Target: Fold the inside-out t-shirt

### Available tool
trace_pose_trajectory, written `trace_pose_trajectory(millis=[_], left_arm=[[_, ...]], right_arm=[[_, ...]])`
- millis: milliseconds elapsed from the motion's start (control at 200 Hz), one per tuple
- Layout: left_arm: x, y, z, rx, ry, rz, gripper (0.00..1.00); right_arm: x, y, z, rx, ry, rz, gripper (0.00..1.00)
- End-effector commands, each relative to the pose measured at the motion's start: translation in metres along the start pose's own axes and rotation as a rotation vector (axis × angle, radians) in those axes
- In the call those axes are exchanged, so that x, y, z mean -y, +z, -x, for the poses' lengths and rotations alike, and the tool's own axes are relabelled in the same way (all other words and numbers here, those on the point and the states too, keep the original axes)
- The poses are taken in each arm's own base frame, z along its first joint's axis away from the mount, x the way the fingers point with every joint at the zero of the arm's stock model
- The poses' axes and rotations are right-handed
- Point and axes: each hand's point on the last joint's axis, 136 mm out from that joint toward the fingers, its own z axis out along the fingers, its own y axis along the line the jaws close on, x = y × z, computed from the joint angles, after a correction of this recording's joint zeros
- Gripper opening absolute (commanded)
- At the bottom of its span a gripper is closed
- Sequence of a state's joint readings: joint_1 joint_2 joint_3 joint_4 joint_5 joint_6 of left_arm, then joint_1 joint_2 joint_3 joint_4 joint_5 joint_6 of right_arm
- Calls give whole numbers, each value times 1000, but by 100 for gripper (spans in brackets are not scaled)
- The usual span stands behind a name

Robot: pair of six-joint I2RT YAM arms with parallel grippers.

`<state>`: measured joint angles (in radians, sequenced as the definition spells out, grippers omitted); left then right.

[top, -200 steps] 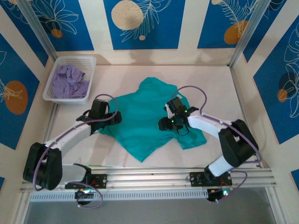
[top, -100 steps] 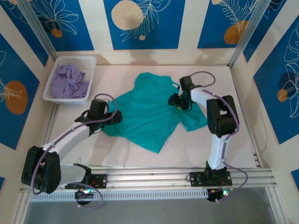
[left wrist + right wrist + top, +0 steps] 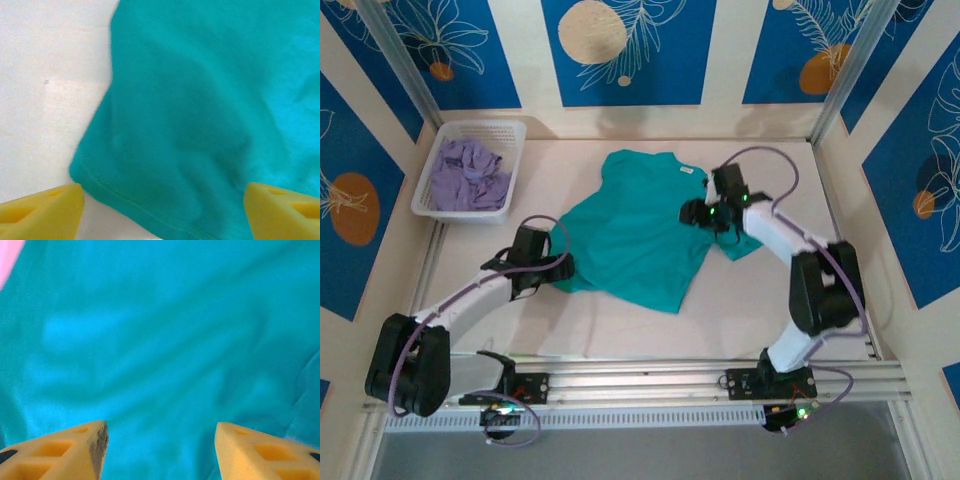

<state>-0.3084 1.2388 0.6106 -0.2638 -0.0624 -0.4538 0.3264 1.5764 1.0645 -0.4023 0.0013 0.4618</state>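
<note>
The left pincer (image 3: 162, 212) stands wide open over the near-left hem of the plain teal-green soft fabric t-shirt (image 3: 635, 240), holding nothing. The right pincer (image 3: 160, 450) hangs with its jaws apart over the shirt's right side, gripping nothing. The shirt lies spread and lightly wrinkled mid-bench (image 3: 770, 310), well apart from the white plastic basket (image 3: 480, 127) at far left.

Teal-green t-shirt (image 3: 635, 235), spread unfolded and rumpled, small white tag (image 3: 685, 172) at far edge
</note>
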Motion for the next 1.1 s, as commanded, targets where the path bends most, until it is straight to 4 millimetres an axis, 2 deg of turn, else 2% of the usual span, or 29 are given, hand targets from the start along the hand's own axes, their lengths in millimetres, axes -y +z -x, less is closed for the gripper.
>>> trace_pose_trajectory(millis=[0, 100, 185, 290, 400, 500, 625, 695, 765, 840, 980, 1035, 1095], left_arm=[[-18, 6, 17, 51, -71, 36, 80], [-22, 16, 20, 31, -113, 8, 74], [-19, 30, 14, -14, -134, -28, 71], [-13, 44, 6, -69, -143, -64, 65], [-8, 54, 2, -95, -149, -99, 56], [-4, 59, -3, -117, -148, -120, 46], [-2, 59, -5, -128, -144, -136, 30], [1, 56, -3, -121, -138, -149, 16], [8, 47, 4, -102, -135, -189, 0], [26, 29, 17, -61, -130, -284, 0], [57, -23, 46, 52, -129, -442, 0], [60, -39, 55, 96, -139, -462, 0], [60, -46, 64, 137, -149, -458, 0]], right_arm=[[6, -2, -75, -112, -18, -49, 60], [4, -12, -126, -163, -24, -36, 63], [4, -13, -156, -188, -4, -13, 65], [-2, -7, -174, -200, 8, 40, 67], [-13, 5, -179, -205, -3, 78, 64], [-21, 16, -177, -212, -27, 74, 54], [-33, 22, -175, -230, -52, 86, 28], [-39, 16, -169, -223, -67, 95, 14], [-46, 0, -154, -189, -94, 102, 5], [-59, -28, -134, -142, -118, 151, 4], [-80, -86, -97, -64, -84, 312, 6], [-78, -97, -84, -42, -37, 353, 7], [-68, -97, -65, -19, 39, 387, 8]])
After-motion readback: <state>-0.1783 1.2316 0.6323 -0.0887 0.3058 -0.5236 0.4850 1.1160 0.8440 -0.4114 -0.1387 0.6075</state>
